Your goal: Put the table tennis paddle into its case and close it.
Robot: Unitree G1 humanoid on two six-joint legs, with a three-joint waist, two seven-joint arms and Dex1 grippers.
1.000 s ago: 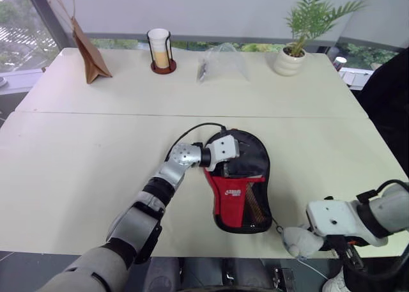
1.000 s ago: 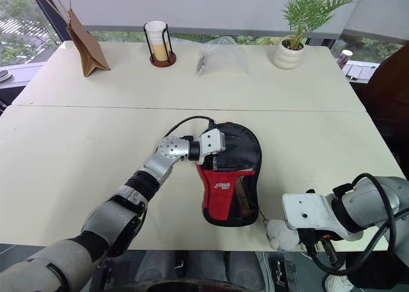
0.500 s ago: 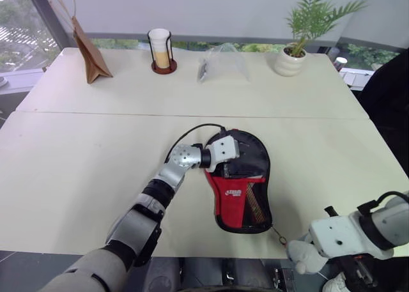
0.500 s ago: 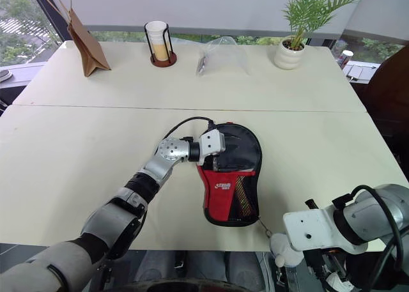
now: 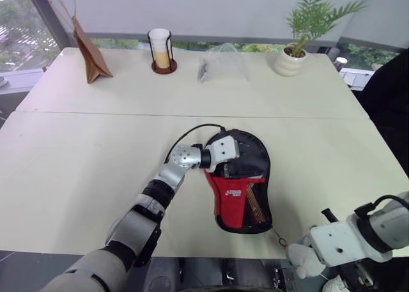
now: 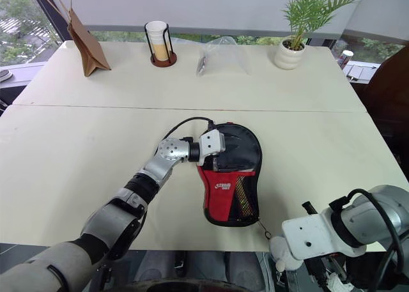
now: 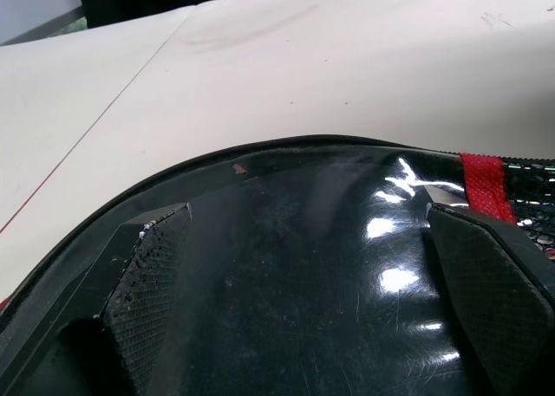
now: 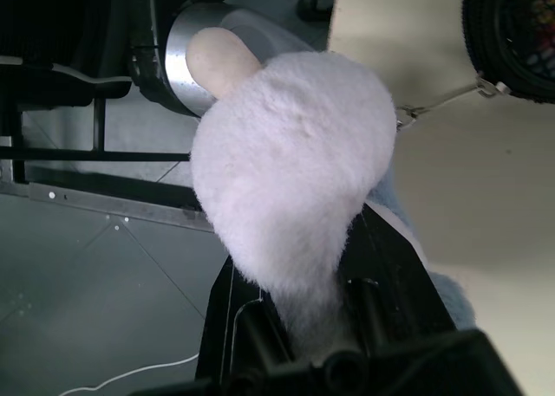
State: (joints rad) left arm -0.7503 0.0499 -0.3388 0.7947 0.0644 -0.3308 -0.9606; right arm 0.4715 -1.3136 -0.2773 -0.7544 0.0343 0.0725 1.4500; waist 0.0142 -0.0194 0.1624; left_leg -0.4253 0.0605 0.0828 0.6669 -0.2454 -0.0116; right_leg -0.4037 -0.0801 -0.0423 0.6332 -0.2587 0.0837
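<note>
**Right arm drawn lower at the bench edge; left arm and case unchanged**

Moved since the earlier frame: the right end effector (image 8: 334, 322), with the plush toy (image 8: 290, 197) it carries, now sits lower and closer to the near edge of the bench (image 5: 96, 170) than a second ago. Left arm, case and bench-top items hold their earlier places.

Item 1, left arm. Reaches forward and bends inward at the wrist, so the left end effector (image 5: 235, 166) points toward the robot's right, nearly level, and rests over the round upper part of the case (image 5: 239, 183). Its fingers (image 7: 147, 275) stand wide apart, pressed on the glossy black surface, gripping nothing.

Item 2, right arm. Wrist turned steeply downward just off the near right corner of the bench. Its fingers are closed on the pale plush toy, which bulges out above them.

Item 3, case. Lies flat near the middle of the front bench half, round black end away from the robot, red panel with white logo and mesh pocket toward it. A thin cord (image 5: 276, 233) trails from its near end toward the toy. Whether the paddle lies inside cannot be told.

Item 4, far bench. Brown paper bag (image 5: 86, 46), cup stack in a holder (image 5: 160, 49), clear plastic bag (image 5: 222, 62), potted plant (image 5: 297, 36).
</note>
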